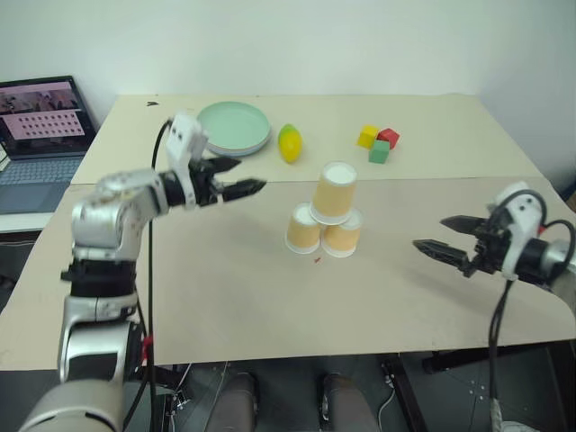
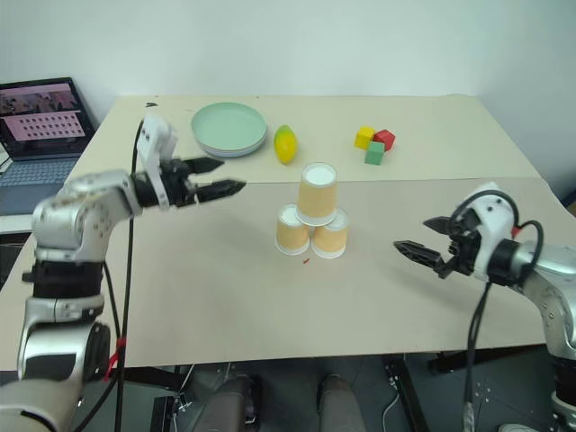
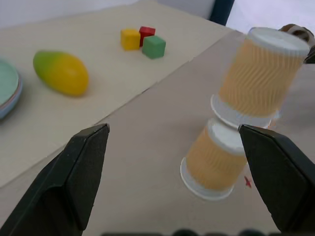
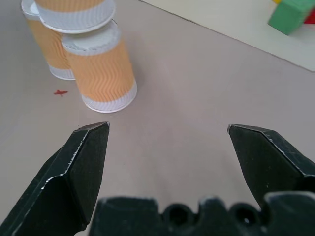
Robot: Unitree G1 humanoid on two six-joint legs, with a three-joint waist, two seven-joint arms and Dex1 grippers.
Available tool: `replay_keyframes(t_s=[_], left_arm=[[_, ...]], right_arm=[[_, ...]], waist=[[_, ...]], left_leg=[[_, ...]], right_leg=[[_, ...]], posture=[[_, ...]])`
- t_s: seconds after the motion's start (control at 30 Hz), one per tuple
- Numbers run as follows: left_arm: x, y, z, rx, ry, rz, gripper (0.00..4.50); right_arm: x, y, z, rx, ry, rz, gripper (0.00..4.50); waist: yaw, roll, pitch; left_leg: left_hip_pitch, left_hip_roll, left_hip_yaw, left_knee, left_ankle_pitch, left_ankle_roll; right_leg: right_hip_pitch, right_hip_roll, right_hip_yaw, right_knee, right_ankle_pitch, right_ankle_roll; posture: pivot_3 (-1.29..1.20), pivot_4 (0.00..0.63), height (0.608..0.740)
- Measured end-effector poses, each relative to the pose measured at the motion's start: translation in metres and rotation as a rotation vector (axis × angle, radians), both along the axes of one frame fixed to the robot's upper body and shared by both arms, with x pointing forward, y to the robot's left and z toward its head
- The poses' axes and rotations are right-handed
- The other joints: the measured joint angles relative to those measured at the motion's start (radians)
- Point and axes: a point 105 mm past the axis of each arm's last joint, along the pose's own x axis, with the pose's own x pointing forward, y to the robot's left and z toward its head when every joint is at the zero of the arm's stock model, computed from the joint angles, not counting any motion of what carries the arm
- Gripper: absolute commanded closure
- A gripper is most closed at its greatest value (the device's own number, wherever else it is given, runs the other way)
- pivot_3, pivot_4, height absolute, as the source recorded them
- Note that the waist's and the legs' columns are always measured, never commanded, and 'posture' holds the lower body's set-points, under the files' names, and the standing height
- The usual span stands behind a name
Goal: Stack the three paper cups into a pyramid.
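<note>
Three paper cups stand upside down as a pyramid at the table's middle. Two sit side by side, the left cup (image 1: 303, 229) and the right cup (image 1: 343, 236), and the third cup (image 1: 334, 191) rests on top of them. My left gripper (image 1: 245, 177) hovers open and empty to the left of the stack, apart from it and pointing toward it. In the left wrist view the top cup (image 3: 261, 78) and a lower cup (image 3: 214, 157) show ahead. My right gripper (image 1: 432, 232) is open and empty to the right of the stack, well clear of it.
A pale green plate (image 1: 233, 127), a yellow-green lemon (image 1: 290, 142) and a cluster of coloured cubes (image 1: 378, 142) lie behind the cups. A laptop (image 1: 40, 135) sits off the table's left end. A small red mark (image 1: 317, 260) lies just in front of the stack.
</note>
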Motion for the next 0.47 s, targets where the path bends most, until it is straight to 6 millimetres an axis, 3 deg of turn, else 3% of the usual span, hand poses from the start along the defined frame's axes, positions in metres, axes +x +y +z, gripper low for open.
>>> replay_keyframes(t_s=[0.13,0.3,0.47], left_arm=[[-0.017,0.012,-0.034,0.006,0.037,0.097,0.02],[-0.025,0.004,-0.054,-0.016,0.033,0.188,0.02],[-0.032,-0.005,-0.073,-0.014,0.058,0.221,0.02]], right_arm=[[-0.014,-0.015,-0.013,0.05,0.033,-0.049,0.0],[-0.024,-0.011,-0.036,0.093,0.07,-0.06,0.0],[-0.023,-0.004,-0.036,0.117,0.051,-0.057,0.0]], waist=[[0.006,0.0,0.0],[0.01,0.0,-0.001],[0.006,0.0,-0.001]], left_leg=[[0.002,0.0,0.0,0.0,0.0,0.0],[0.003,0.001,0.001,0.001,0.0,-0.001],[0.003,0.002,0.001,0.001,0.0,-0.001]], right_leg=[[0.002,0.0,0.0,0.0,-0.002,0.001],[0.003,0.001,0.0,0.0,-0.003,0.003],[0.002,0.002,0.001,0.0,-0.002,0.003]], posture=[[0.0,0.15,0.739],[0.0,0.15,0.739],[0.0,0.15,0.739]])
